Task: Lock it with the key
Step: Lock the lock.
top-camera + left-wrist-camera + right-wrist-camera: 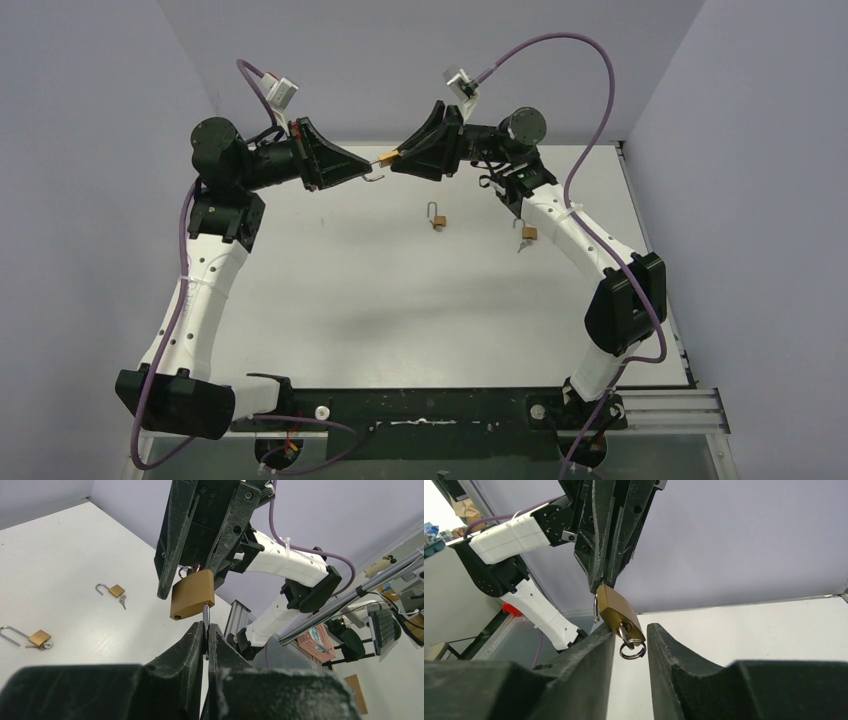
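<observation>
near edge: black base rail [440, 405] bolted along the front; beyond it a matt white table [380, 310]; on its far half two small brass blocks with steel shackles swung open lie flat and well apart: left spare padlock [438, 218], and right spare padlock [527, 234] just beside the right arm's white link [560, 225]; neither sits between the grippers; farther back, up in the air, the two grippers meet tip to tip; left gripper [207, 628], scuffed black plastic, fingers pressed together on the steel shackle [206, 614] of the brass padlock [192, 595], which hangs clear of the table; right gripper [631, 630], fingers partly apart, flanks the key [624, 629] in the padlock's base and its wire ring [632, 651]; cannot tell whether they touch the key
</observation>
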You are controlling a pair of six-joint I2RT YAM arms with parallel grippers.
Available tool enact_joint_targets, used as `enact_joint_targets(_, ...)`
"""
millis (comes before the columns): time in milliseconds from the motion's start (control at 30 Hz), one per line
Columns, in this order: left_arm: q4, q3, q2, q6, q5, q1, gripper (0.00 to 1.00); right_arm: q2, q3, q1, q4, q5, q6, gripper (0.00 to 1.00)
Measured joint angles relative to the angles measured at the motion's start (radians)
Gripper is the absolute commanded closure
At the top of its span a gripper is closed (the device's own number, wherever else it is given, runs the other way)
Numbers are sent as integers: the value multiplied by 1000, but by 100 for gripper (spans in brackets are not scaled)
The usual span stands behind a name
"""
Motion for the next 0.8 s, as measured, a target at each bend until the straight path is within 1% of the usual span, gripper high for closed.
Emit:
enact_joint_targets(100,3,0,0,-5,3,2,100,0,0,0,12,1,17,48)
enact_joint_targets(167,3,0,0,-8,5,2,100,0,0,0,21,1,21,44)
enact_joint_targets(367,4,0,0,-10,6,2,100,0,0,0,34,1,28,46)
enact_joint_targets(467,4,0,0,-12,6,2,100,-1,0,0,37,1,32,49)
enact_joint_targets(567,4,0,0,-12,6,2,100,-1,0,0,41,0,36,55)
enact_joint_targets(633,4,0,0,-13,6,2,100,-3,0,0,40,0,38,62)
enact_joint_targets(667,4,0,0,-13,6,2,100,-5,0,0,41,1,40,67)
enact_joint_targets(700,4,0,0,-13,6,2,100,-7,0,1,41,1,40,74)
enact_joint_targets(733,4,0,0,-13,6,2,100,-9,0,2,42,1,42,84)
enact_joint_targets(767,4,0,0,-14,6,2,100,-11,0,2,46,-1,45,97)
enact_joint_targets(800,5,0,0,-14,3,2,100,-14,0,3,50,-1,46,100)
